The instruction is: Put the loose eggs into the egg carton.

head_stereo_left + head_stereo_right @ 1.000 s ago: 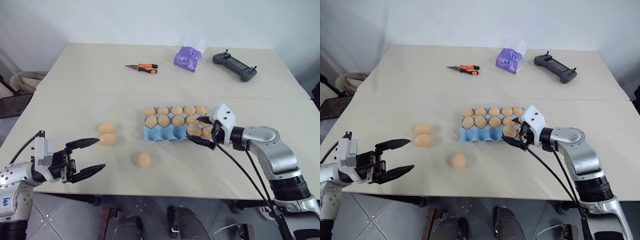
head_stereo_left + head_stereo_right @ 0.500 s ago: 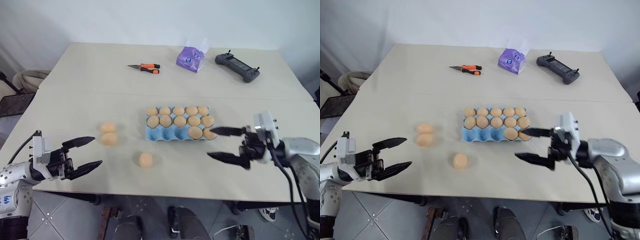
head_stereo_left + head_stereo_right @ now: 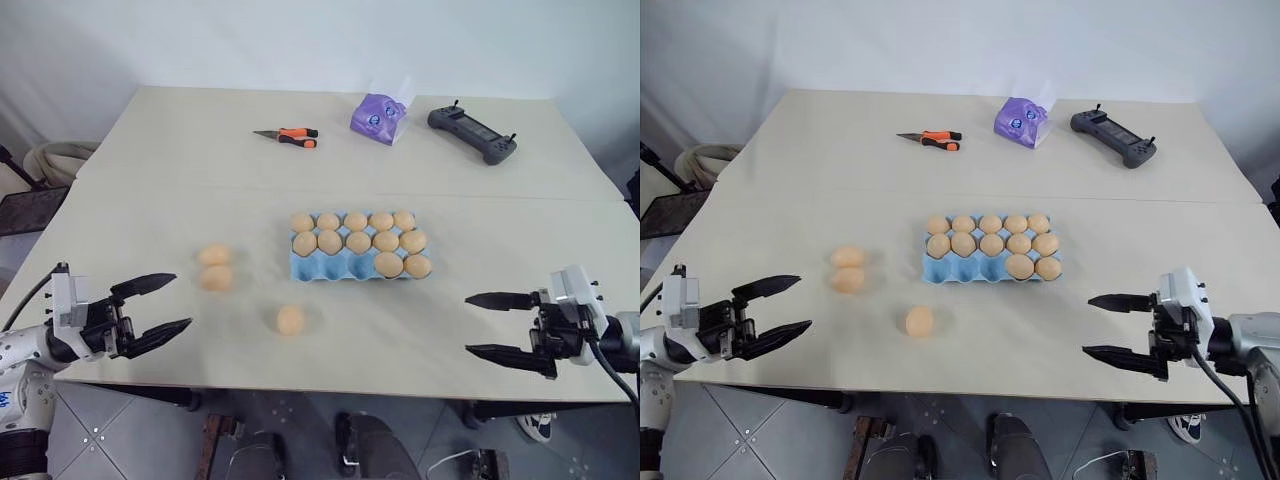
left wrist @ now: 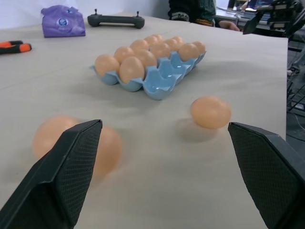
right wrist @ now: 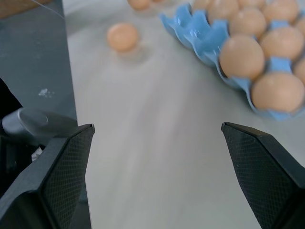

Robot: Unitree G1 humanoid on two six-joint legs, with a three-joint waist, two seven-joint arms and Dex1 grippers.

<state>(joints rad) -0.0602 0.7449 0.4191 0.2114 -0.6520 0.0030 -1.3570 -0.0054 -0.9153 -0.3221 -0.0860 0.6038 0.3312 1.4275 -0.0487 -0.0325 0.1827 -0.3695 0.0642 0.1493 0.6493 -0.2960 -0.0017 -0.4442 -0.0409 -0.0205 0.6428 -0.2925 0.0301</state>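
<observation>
Left eye view: we start w/ the egg carton (image 3: 355, 246), sitting about mid tabletop (image 3: 150, 190). Back row and middle row are full w/ five eggs each; front row has two eggs at its right end and three bare cups on the left. So three cups free, and three loose eggs out on the tabletop. Two of them, the paired loose eggs (image 3: 215, 267), lie touching each other, left of the carton w/ a clear gap between. The single loose egg (image 3: 290, 319) sits nearer the front edge, just off the carton's front-left corner. We judge the empty cups face the loose eggs, so it's a short carry from the left side.

Left hand (image 3: 150, 307) hovers at the front-left edge, fingers spread wide, nothing in them, aimed toward the eggs. Right hand (image 3: 505, 324) hangs off the front-right, also spread wide and empty, well apart from the carton. We'd guess the right takes the next egg, though all three lie on the left's side.

Room: plenty of bare tabletop around carton and eggs. Far side holds orange-handled pliers (image 3: 285, 136), a purple packet (image 3: 376, 116) and a black controller (image 3: 470, 133), all well clear. Watch the front edge: the single egg lies nearest it and could roll if nudged.
</observation>
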